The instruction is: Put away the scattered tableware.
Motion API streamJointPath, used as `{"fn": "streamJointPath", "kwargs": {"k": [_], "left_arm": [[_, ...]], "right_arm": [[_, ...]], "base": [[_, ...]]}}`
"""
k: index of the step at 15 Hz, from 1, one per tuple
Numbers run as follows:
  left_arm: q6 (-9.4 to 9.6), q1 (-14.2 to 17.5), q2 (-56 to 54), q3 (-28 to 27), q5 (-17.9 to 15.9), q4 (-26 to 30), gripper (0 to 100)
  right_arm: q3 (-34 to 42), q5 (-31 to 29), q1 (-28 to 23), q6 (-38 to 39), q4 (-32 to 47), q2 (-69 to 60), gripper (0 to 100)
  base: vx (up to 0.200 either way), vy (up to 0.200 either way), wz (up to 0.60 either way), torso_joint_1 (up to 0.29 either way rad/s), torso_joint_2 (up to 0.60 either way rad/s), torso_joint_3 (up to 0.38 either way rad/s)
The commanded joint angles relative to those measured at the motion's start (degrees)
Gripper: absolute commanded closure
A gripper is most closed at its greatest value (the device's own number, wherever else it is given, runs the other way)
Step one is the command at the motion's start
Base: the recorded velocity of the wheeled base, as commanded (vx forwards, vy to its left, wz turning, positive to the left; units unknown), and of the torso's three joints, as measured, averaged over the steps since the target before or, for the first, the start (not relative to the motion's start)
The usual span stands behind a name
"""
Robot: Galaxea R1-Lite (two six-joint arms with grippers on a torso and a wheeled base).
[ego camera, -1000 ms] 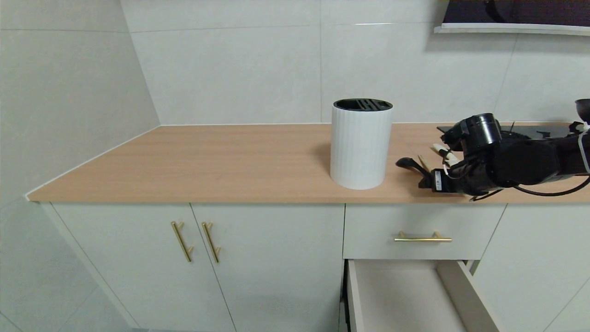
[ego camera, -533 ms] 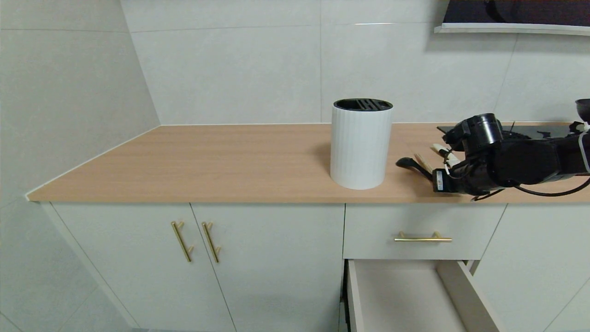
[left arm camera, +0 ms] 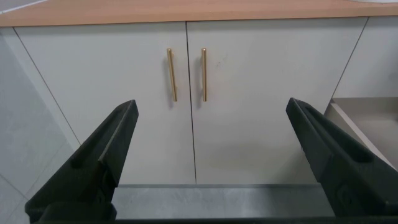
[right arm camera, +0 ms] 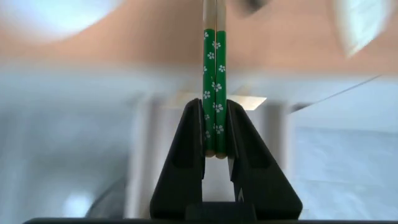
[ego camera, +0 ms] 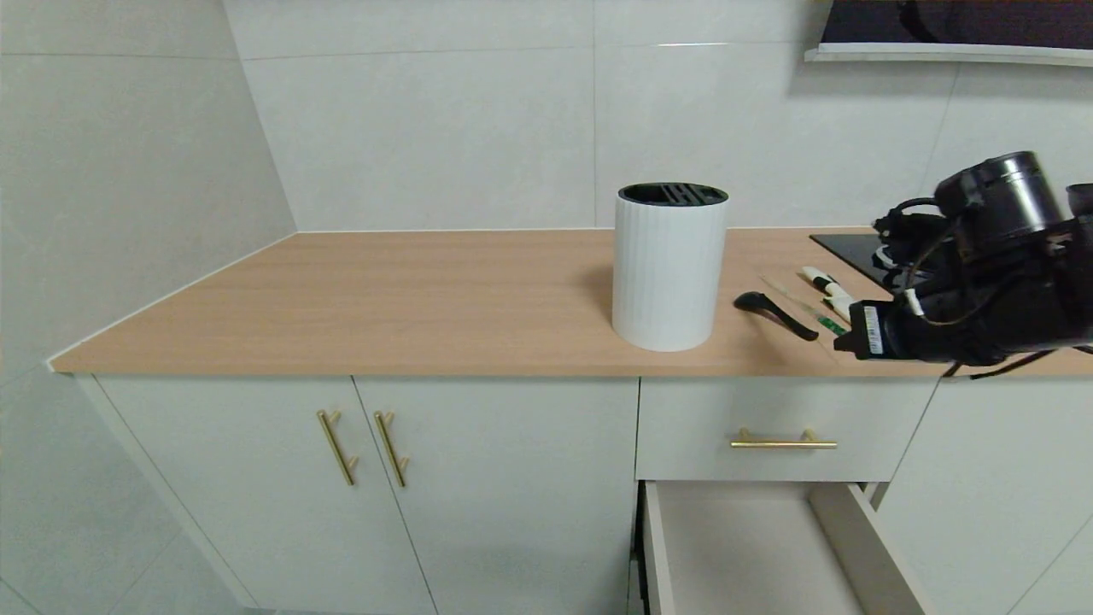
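Observation:
A pair of green flower-patterned chopsticks (right arm camera: pixel 215 62) is clamped between the fingers of my right gripper (right arm camera: pixel 215 109), pointing away from it. In the head view that right gripper (ego camera: pixel 845 342) hovers over the counter's front edge at the right. The chopsticks (ego camera: pixel 825 323) slant from it toward the back left. A black spoon (ego camera: pixel 773 312) and a white-handled utensil (ego camera: pixel 825 283) lie on the wooden counter (ego camera: pixel 384 299) beside them. A white ribbed holder (ego camera: pixel 669 269) with a black slotted top stands left of the spoon. My left gripper (left arm camera: pixel 211 155) is open, low in front of the cabinet doors.
A black hob (ego camera: pixel 854 250) lies at the counter's right end. Below the counter are cabinet doors with gold handles (ego camera: pixel 363 446), a shut drawer (ego camera: pixel 783 442) and an open empty drawer (ego camera: pixel 751 547) beneath it. Tiled walls stand behind and to the left.
My right arm has risen and drawn back to the right, taking the chopsticks with it. The spoon and white-handled utensil are uncovered and stay put.

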Motion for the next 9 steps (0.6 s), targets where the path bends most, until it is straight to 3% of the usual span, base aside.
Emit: {"fn": "streamJointPath", "kwargs": {"k": [1, 3, 9], "left_arm": [[0.00, 0.0, 0.0, 0.0, 0.0, 0.0, 0], [0.00, 0.0, 0.0, 0.0, 0.0, 0.0, 0], [0.00, 0.0, 0.0, 0.0, 0.0, 0.0, 0]], "right_arm": [[4.7, 8.1, 2.9, 0.4, 8.2, -16.0, 100], [5.1, 11.3, 3.4, 0.3, 15.8, -19.4, 100], [8.7, 14.3, 3.9, -2.1, 17.0, -15.8, 100]], "base": [[0.000, 0.000, 0.00, 0.000, 0.00, 0.000], [0.000, 0.000, 0.00, 0.000, 0.00, 0.000], [0.000, 0.000, 0.00, 0.000, 0.00, 0.000]]}}
